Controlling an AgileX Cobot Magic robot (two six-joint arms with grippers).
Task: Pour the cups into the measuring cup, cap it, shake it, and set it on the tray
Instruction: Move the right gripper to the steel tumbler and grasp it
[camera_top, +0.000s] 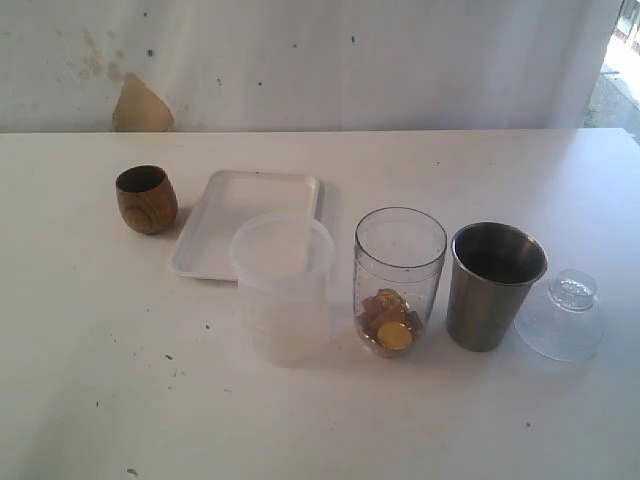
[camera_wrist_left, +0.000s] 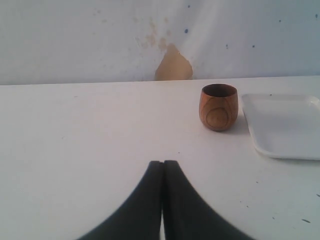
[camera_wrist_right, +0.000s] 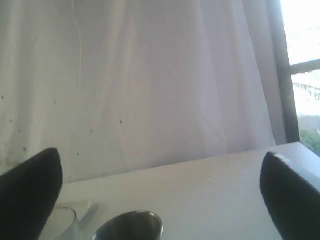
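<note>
The brown wooden cup stands at the left, beside the white tray. Right of the middle is the clear measuring cup, upright, with gold and brown pieces at its bottom. The steel tumbler is just right of it. No arm shows in the exterior view. My left gripper is shut and empty, well above the table, short of the wooden cup and the tray. My right gripper is wide open with nothing between its fingers, and the steel tumbler's rim shows below it.
A frosted plastic jug stands in front of the tray, left of the measuring cup. A clear domed lid lies right of the steel tumbler. A white curtain hangs along the table's far edge.
</note>
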